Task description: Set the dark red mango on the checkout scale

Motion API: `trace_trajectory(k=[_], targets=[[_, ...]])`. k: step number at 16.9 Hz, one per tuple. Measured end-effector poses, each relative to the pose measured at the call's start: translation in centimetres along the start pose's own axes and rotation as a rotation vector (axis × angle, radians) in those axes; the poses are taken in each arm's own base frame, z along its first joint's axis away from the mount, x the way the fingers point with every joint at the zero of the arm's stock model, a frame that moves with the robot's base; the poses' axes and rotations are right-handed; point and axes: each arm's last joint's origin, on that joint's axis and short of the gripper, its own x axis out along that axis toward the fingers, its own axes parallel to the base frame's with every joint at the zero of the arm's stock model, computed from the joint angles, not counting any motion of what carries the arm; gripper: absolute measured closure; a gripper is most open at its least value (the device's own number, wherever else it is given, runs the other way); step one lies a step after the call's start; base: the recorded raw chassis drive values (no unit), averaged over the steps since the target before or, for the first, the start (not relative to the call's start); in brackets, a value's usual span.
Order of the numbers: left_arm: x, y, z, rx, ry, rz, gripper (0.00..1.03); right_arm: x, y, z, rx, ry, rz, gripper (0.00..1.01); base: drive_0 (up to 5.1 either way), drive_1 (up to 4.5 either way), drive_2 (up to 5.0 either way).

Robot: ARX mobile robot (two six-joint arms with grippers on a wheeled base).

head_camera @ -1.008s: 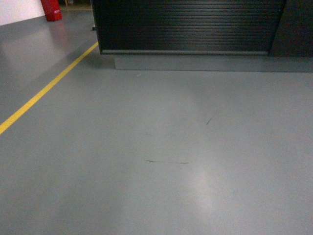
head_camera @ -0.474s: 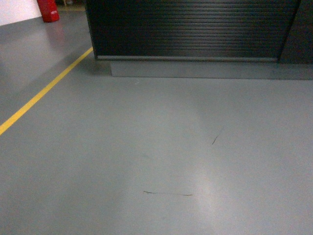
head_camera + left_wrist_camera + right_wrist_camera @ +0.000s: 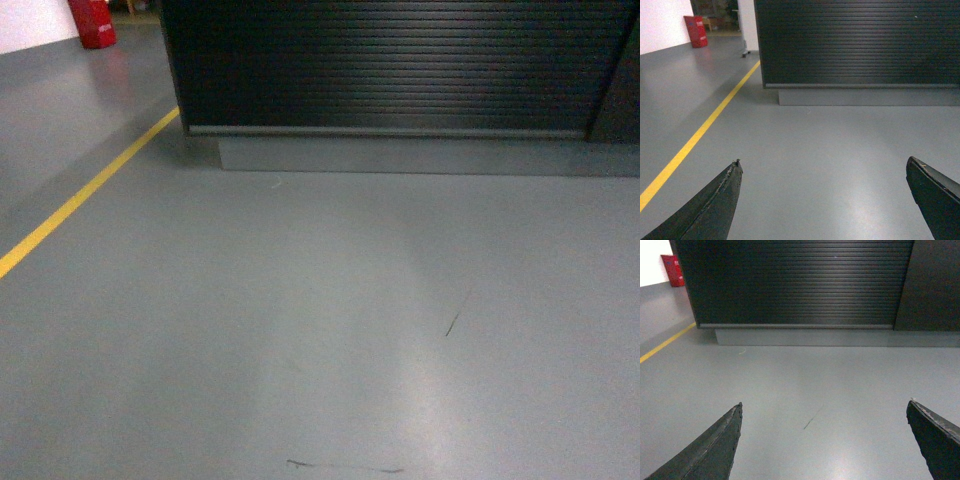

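Observation:
The checkout is a black counter with a horizontally ribbed front, filling the top of the head view; only its front shows. It appears too in the left wrist view, checkout, and in the right wrist view, checkout. The dark red mango and the scale are out of view. My left gripper is open above bare grey floor, nothing between its fingers. My right gripper is open too, empty, over the floor. Neither gripper shows in the head view.
A grey plinth runs under the counter. A yellow floor line slants away at the left. A red box stands far back left. A taller dark panel adjoins the counter on the right. Dark scuff marks streak the floor.
The counter has grown larger and lower in the head view and the floor scuffs have slid toward the bottom edge: the base has rolled closer to the checkout.

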Motion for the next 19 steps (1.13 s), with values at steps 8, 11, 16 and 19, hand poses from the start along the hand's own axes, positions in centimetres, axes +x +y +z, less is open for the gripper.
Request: trace_trajectory(k=[8, 11, 16, 19], targets=[[0.00, 0.00, -0.02, 0.000, 0.002, 0.000, 0.05, 0.00, 0.00, 0.01, 0.000, -0.001, 0.000, 0.03, 0.0, 0.00, 0.0], [0.00, 0.00, -0.03, 0.000, 0.003, 0.000, 0.05, 0.00, 0.00, 0.01, 0.000, -0.001, 0.000, 0.03, 0.0, 2.84, -2.9], [0.00, 0.00, 0.04, 0.000, -0.004, -0.001, 0.05, 0.00, 0.00, -0.01, 0.000, 0.001, 0.000, 0.03, 0.0, 4.29, -4.4], [0.00, 0.00, -0.04, 0.000, 0.004, -0.001, 0.05, 0.00, 0.00, -0.03, 0.000, 0.003, 0.002, 0.03, 0.0, 4.30, -4.4]])
